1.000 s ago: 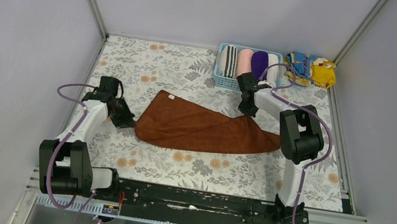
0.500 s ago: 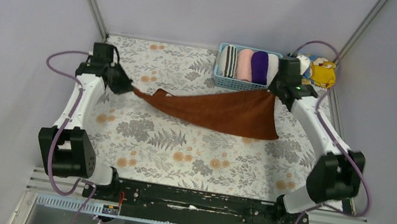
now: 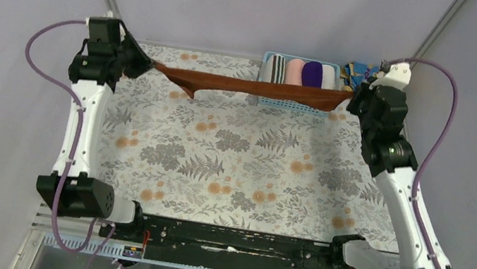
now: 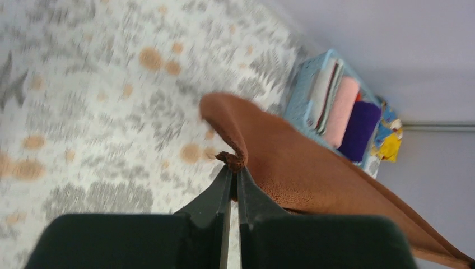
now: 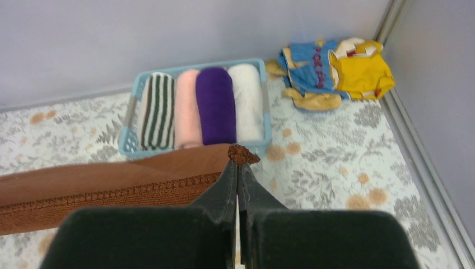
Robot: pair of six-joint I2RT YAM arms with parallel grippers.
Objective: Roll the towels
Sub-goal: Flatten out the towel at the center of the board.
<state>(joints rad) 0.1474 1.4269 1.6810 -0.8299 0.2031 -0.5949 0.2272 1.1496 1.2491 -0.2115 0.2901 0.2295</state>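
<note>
**Brown Towel Pulled Tight, Held Only by the Tips**

Could have gone wrong in a few ways. Pinched just a tiny bit of one corner of the brown towel [image 3: 250, 86] with the left pincer [image 3: 148, 62], pressed together on it. Pinched just a tiny bit of the other corner with the right pincer [image 3: 350, 95], pressed together too. Might have lost a corner with one more hard pull, and dropped the brown towel in a heap. Might also have bumped or dragged the blue basket [image 3: 283, 103], with the brown towel so close by its near wall. Could not tell about touching there. Might have laid it down crumpled as well, with one loose flap hanging near the left end.

Stretched the brown towel like a rope in the air, along the far edge of the desk [image 3: 245, 164], from the far left corner towards the far right corner. Had one end at each pincer's tips, and all the rest between the two. Saw the purple towel [image 3: 312, 74] rolled up in the blue basket, just behind, with no pincer on it.
</note>
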